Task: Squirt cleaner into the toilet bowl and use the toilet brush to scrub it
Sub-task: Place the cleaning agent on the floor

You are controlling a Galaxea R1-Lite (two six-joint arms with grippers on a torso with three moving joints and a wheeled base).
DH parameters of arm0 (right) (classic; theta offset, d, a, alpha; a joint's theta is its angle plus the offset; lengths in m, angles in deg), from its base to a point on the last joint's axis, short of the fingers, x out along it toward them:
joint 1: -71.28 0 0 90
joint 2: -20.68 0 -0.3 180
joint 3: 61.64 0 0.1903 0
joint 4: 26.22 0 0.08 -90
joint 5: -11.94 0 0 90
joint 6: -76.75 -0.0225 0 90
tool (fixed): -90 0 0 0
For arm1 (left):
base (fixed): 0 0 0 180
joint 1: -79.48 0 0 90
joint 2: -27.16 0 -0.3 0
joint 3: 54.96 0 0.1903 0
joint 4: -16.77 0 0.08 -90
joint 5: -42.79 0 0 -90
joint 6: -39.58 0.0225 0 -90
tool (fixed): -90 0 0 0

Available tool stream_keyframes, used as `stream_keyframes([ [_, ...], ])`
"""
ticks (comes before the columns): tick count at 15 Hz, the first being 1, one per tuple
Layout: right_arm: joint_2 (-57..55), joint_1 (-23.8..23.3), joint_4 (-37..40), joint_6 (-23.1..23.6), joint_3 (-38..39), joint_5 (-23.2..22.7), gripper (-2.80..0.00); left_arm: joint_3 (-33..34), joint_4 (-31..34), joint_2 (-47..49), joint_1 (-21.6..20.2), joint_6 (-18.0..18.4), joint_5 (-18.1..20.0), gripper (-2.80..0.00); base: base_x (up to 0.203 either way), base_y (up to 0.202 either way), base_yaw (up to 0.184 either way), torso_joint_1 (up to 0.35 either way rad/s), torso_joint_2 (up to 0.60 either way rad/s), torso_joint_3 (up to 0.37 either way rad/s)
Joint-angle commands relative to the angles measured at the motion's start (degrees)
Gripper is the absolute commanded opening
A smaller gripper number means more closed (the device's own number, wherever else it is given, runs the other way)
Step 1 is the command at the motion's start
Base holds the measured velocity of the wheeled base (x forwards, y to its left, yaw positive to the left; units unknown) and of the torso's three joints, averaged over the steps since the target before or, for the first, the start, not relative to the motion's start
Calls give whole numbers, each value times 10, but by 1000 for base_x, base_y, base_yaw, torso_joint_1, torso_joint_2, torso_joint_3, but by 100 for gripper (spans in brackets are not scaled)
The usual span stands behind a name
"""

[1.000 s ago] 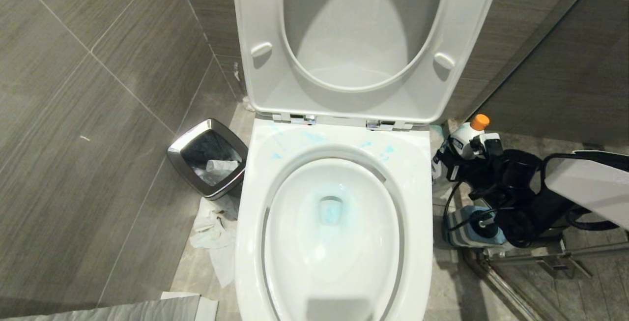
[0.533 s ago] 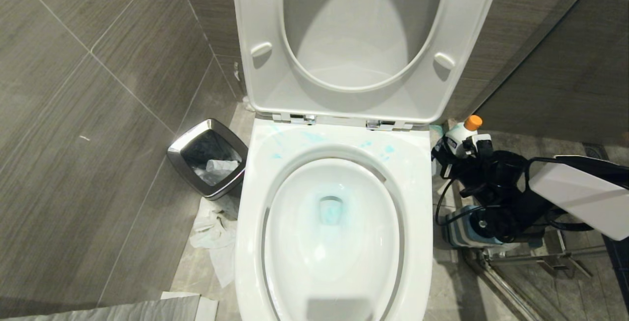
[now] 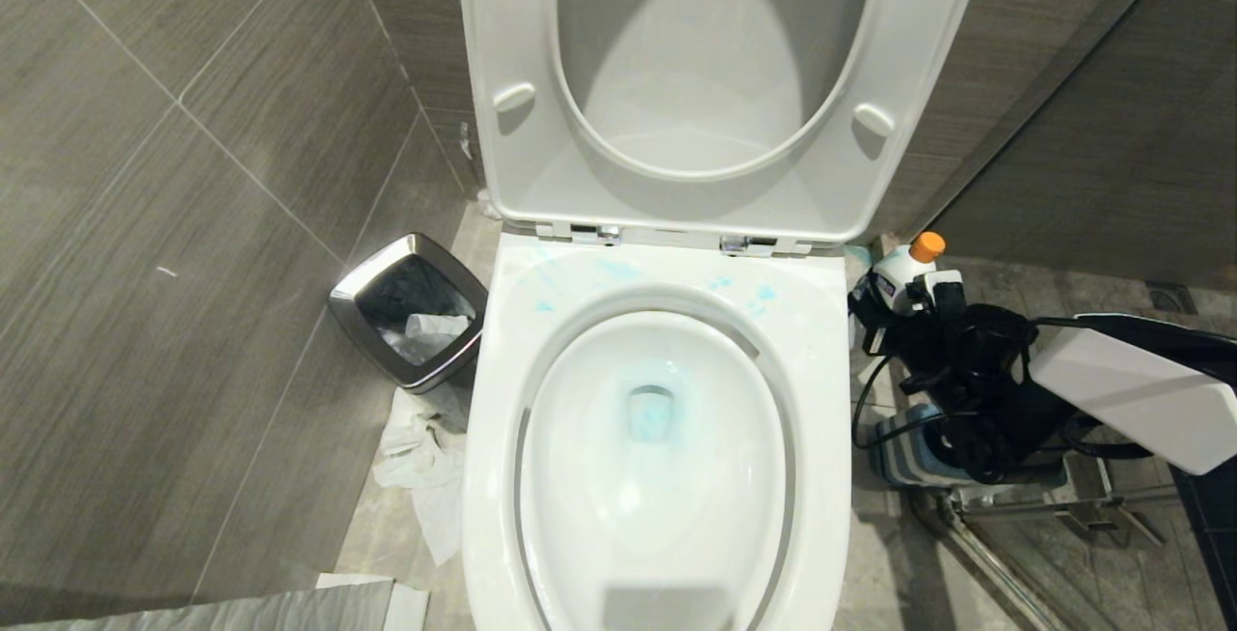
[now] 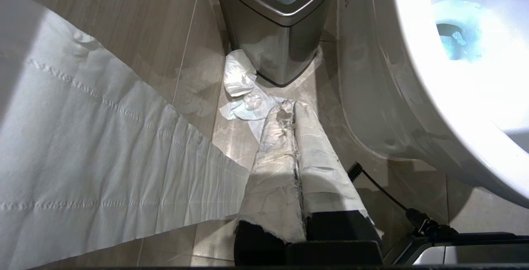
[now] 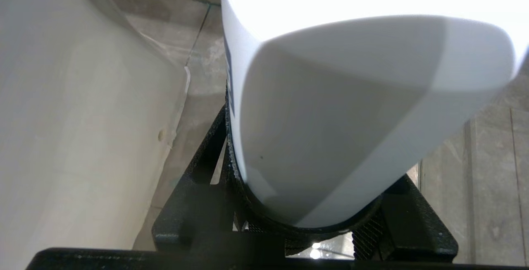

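While the right gripper [image 3: 904, 298] is clamping the one cleaner bottle [image 3: 899, 272] between its black fingers [image 5: 198, 166], it is hanging low beside the toilet bowl [image 3: 821, 341], on the robot's right. That bottle is standing roughly upright in the grip, its orange cap [image 3: 928, 246] topmost, its pale body filling most of the right wrist view. Just below the gripper, one square blue-and-grey striped holder [image 3: 904, 457] is sitting on the floor, partly hidden by the black wrist and its cables; the toilet brush itself cannot be made out behind them. One seat and lid [image 3: 522, 167] are standing raised against the wall. Turquoise liquid [image 3: 649, 414] is pooling at the drain, and several blue splashes [image 3: 618, 270] are dotting the back rim. On the other side of the bowl, one chrome-rimmed bin [image 3: 411, 307] is sitting with crumpled tissue [image 3: 420, 457] lying on the tiles beside it. Further out, the left gripper [image 4: 291, 113] is resting with its two wrapped fingers pressed together and holding nothing, pointing toward the bin, with a long strip of toilet paper [image 4: 91, 154] draping next to it.
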Motion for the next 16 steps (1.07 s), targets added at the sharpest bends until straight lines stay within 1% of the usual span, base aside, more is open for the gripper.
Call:
stream_keyframes([
  [1, -1, 1, -5, 1, 0, 1, -280, 1, 0, 0, 0, 0, 0, -280, 0, 0, 0, 0, 0, 0],
  [9, 0, 1, -6, 1, 0, 3, -280, 1, -1, 0, 0, 0, 0, -280, 0, 0, 0, 1, 0, -4],
  [16, 1, 3, -5, 2, -5, 2, -280, 1, -1, 0, 0, -2, 0, -280, 0, 0, 0, 3, 4, -166],
])
